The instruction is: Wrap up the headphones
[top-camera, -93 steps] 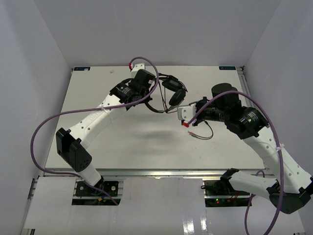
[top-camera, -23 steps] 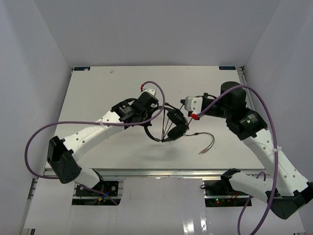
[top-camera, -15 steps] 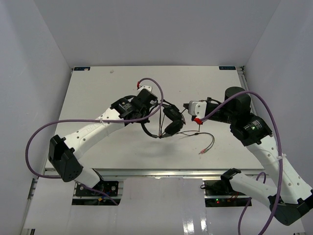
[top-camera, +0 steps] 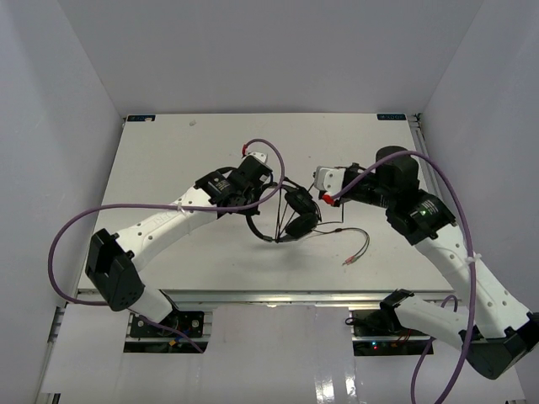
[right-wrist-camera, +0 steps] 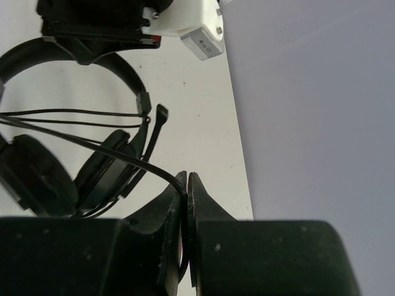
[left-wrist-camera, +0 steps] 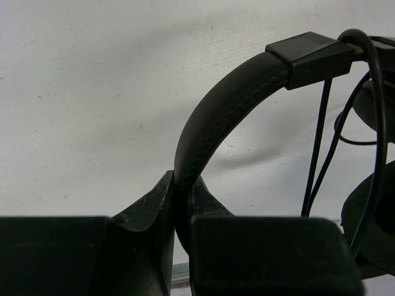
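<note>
Frame centre: left gripper (left-wrist-camera: 182, 185) clamps the arched headband (left-wrist-camera: 216, 117) of the small black over-ear headphones (top-camera: 296, 217). The right gripper (right-wrist-camera: 186, 180), pinching the thin dark cord (right-wrist-camera: 123, 158), has shifted slightly sideways, apparently tightening a wrap.

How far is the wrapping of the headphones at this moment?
Done: a few strands of cord already span the arch of the headphones. In hand: the left gripper clamps the headband, and the right gripper pinches the cord. Left: a loose tail with the plug lies unwound on the table.
</note>
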You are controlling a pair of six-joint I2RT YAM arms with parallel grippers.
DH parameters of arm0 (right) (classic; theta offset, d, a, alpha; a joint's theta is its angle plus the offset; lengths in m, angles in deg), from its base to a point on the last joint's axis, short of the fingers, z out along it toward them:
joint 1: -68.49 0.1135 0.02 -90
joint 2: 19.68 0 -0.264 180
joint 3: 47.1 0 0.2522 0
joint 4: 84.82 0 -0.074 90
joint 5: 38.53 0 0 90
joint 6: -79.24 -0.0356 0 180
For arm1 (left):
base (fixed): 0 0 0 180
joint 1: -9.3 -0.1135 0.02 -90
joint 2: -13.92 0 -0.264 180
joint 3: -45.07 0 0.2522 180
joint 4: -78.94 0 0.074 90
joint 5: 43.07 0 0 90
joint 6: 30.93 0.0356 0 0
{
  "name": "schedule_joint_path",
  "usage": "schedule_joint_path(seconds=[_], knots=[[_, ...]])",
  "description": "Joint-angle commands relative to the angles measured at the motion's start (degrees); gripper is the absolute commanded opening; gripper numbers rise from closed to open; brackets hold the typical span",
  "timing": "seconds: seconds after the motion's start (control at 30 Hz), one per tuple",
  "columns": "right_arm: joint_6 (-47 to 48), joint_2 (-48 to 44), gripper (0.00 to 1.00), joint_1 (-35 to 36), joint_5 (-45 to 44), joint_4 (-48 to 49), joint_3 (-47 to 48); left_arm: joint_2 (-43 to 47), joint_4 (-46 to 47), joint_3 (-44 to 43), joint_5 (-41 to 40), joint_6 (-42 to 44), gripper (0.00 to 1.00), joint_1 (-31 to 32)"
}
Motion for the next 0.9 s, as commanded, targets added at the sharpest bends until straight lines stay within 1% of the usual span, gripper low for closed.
schedule_joint_path(seconds=[0.0,0.13,0.33,0.67,0.87], knots=[[-1.5,3.6,0.08,0.0,-2.7,9.9,2.4,4.6,4.3,1.9,6.5,4.8,0.00,0.3],[-1.6,6.9,0.08,0.0,-1.8,11.4,3.8,6.0,5.3,2.5,8.9,8.0,0.00,1.9],[-1.7,10.5,0.08,0.1,-1.3,13.0,4.3,7.5,8.2,4.5,13.4,10.4,0.00,4.8],[-2.1,12.1,0.08,-1.5,-0.3,13.8,1.6,12.0,10.8,6.6,15.6,11.0,0.00,6.8],[-3.7,11.9,0.08,-4.3,1.7,14.2,-0.8,14.7,11.6,7.4,17.1,11.1,0.00,7.0]])
